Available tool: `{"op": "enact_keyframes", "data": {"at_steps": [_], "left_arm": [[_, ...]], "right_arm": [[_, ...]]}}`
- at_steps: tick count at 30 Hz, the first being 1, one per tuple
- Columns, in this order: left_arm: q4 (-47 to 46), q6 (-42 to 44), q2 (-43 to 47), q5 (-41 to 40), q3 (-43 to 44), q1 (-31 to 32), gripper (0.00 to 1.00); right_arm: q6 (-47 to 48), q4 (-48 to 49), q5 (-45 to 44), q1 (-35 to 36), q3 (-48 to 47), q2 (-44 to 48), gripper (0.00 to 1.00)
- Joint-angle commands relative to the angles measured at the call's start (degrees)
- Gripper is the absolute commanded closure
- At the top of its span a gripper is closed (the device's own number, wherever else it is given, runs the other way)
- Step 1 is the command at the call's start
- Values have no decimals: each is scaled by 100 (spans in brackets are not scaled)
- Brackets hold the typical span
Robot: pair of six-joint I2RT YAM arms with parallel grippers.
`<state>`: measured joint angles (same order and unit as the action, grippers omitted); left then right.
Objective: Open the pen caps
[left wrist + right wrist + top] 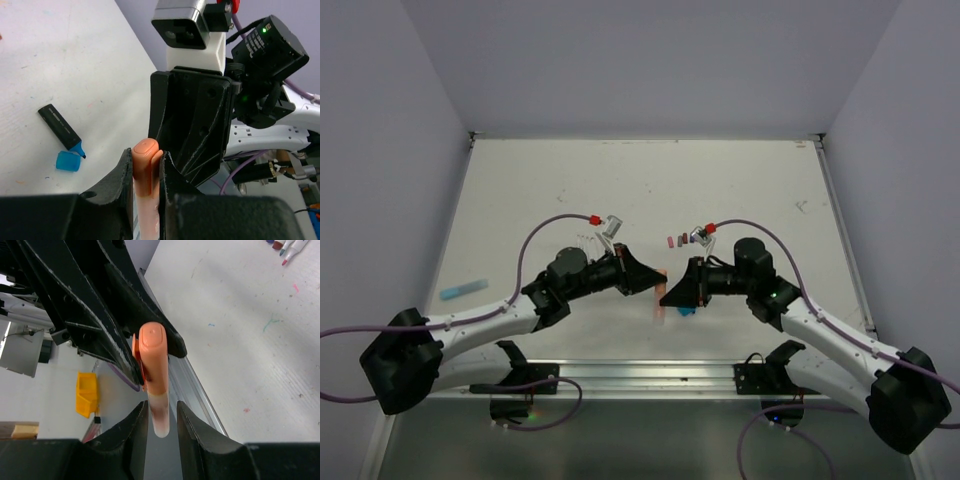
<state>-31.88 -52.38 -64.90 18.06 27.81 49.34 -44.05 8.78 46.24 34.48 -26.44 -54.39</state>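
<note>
One salmon marker (145, 152) sits clamped in the left claw (146, 167).

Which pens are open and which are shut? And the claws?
Orange marker, cap on.
Black marker, cap off, lying flat.
Blue cap, off, beside the black marker.
White pens, tips showing.
Left gripper, shut on the orange marker.
Right gripper, open around the marker's pale end.
</note>
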Motion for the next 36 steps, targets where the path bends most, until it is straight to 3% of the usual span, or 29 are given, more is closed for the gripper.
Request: {"op": "enact_keyframes", "data": {"at_steps": [1, 14, 17, 20, 21, 22, 23, 26, 30, 34, 36], "left_arm": [[-556, -571, 206, -523, -162, -30, 100], [-1356, -1178, -31, -761, -364, -30, 100], [-1400, -1196, -22, -769, -364, -30, 100], [-1374, -1117, 30, -717, -399, -30, 100], [-1443, -1073, 39, -656, -434, -30, 98], [-1488, -1064, 65, -638, -461, -30, 85], [-1523, -1055, 66, -603, -522, -30, 79], [-1497, -985, 57, -480, -558, -30, 69], [-1497, -880, -75, -146, -444, -30, 69], [-1488, -870, -101, -75, -400, -39, 84], [-1601, -844, -154, 91, -373, -47, 84]], "right_arm": [[-209, 598, 157, -3, 156, -28, 67], [-815, 1759, 70, 357, 385, -440, 68], [-798, 1759, 8, 393, 394, -502, 98], [-728, 1619, -97, 402, 411, -424, 100], [-710, 1497, -158, 402, 394, -397, 100], [-666, 1426, -168, 402, 376, -379, 100], [-640, 1373, -168, 402, 333, -362, 100], [-578, 1206, -159, 402, 280, -344, 100], [-578, 1249, -115, 402, 253, -397, 100], [-683, 1346, -80, 402, 262, -397, 100], [-684, 1364, -71, 402, 253, -406, 100]]}}
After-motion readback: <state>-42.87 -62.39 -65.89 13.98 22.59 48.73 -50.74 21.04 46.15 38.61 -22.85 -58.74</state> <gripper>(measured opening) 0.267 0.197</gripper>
